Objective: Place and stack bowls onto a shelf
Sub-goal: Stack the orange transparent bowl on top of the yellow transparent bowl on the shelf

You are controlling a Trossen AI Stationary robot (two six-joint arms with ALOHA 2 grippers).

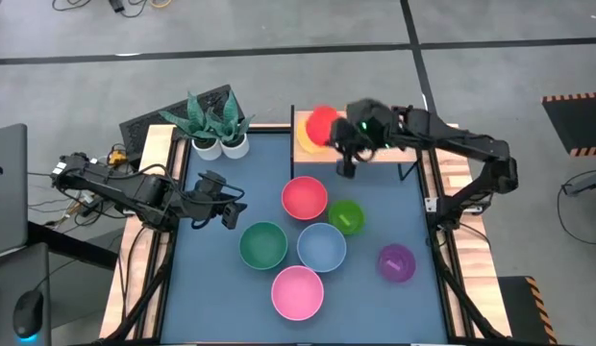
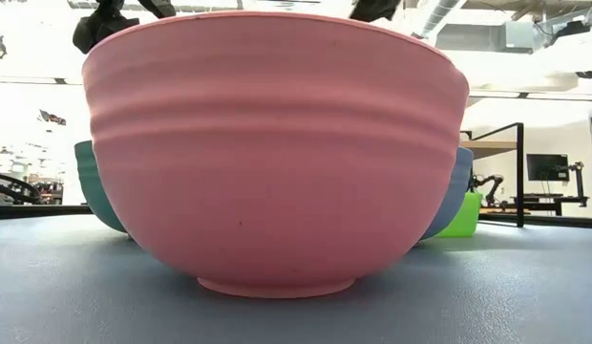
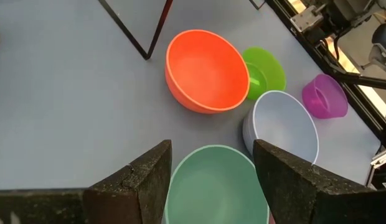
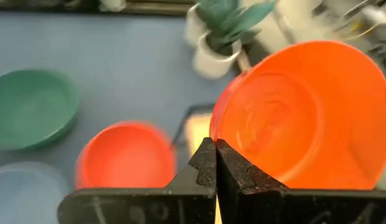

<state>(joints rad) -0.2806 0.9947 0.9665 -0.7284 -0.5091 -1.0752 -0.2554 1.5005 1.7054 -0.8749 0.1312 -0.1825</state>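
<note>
Pink bowl [image 2: 277,153] blocks low view; right gripper [image 4: 215,163] clamps red bowl [image 4: 302,115]; left gripper [image 3: 211,180] open.

Pinched between the right gripper's [image 4: 215,163] black jaws is a plain red bowl [image 4: 305,115], over a yellow-orange bowl [image 1: 306,139] on the light-wood shelf [image 1: 384,157]. Ahead of the left gripper's [image 3: 211,180] dark, spread jaws sit a dark green bowl [image 3: 215,186], then red-pink [image 3: 205,70], light blue [image 3: 286,124], lime green [image 3: 266,70] and purple [image 3: 324,96] bowls on the blue-grey table [image 1: 231,279]. A pink bowl [image 1: 297,292] has faint ridges.
</note>
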